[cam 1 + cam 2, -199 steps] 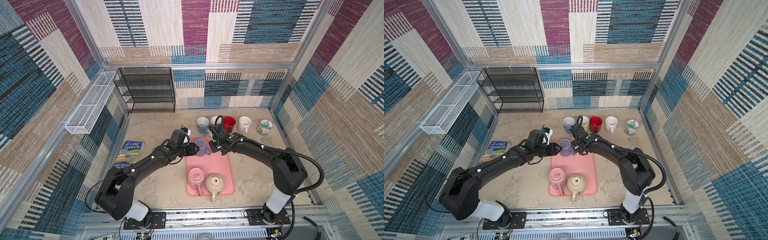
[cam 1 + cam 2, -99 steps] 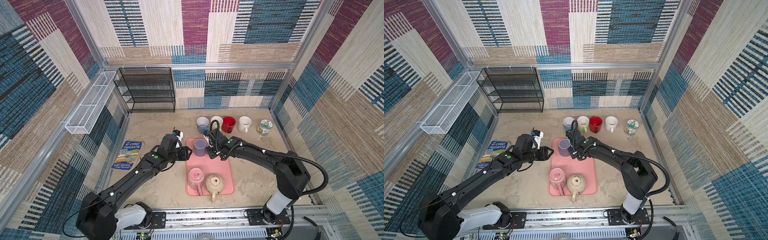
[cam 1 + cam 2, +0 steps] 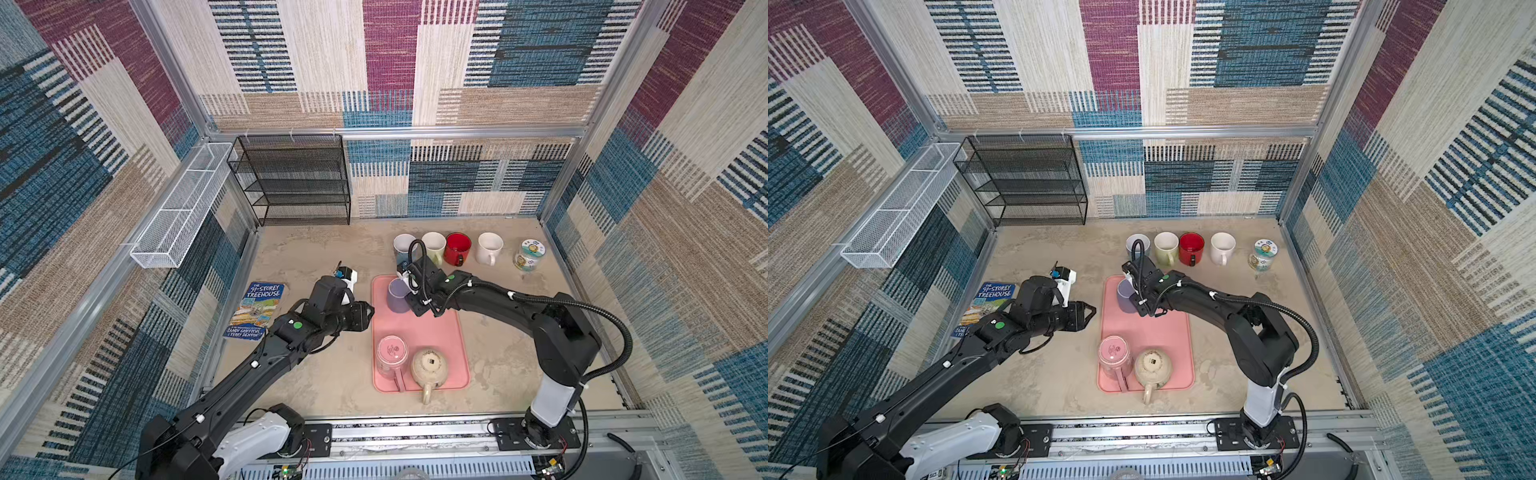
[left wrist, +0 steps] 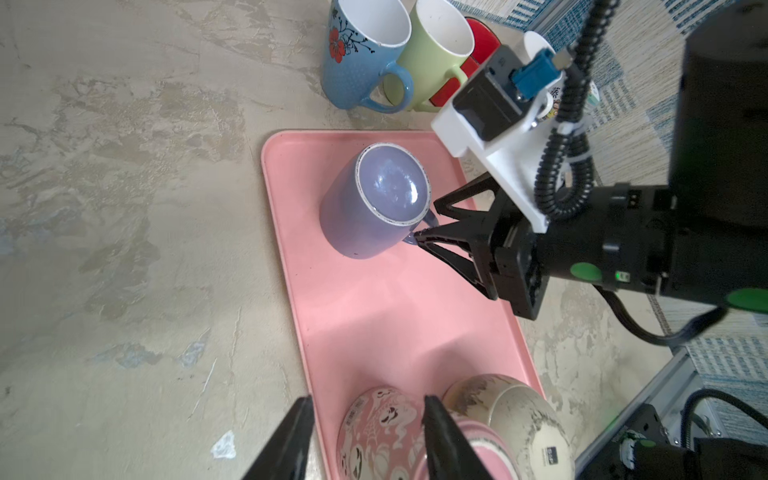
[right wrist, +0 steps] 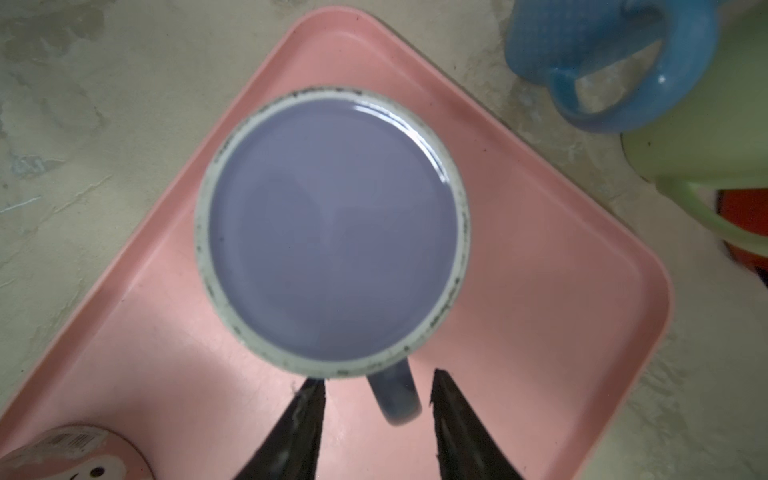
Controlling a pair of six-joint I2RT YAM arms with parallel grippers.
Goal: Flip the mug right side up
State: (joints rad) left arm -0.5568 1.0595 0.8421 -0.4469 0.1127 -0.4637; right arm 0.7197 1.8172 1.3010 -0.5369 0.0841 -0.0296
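In both top views: purple mug (image 3: pixel 398 294) stood inverted on pink tray (image 3: pixel 432 336). Left wrist: left jaws spread, empty. Right wrist: right jaws gaped astride handle (image 5: pixel 395 399), nothing gripped yet. Best centred on handle, clamped firmly before flipping.

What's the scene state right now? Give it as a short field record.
target: purple mug, upside down, far end of pink tray
right pincer: open, fingers either side of the mug's handle, not gripping
left pincer: open, empty, by the tray's left edge
also on tray: pink mug, beige mug, both upside down, near end
beyond tray: blue mug, green mug, red mug, white mug, upright
task: not done
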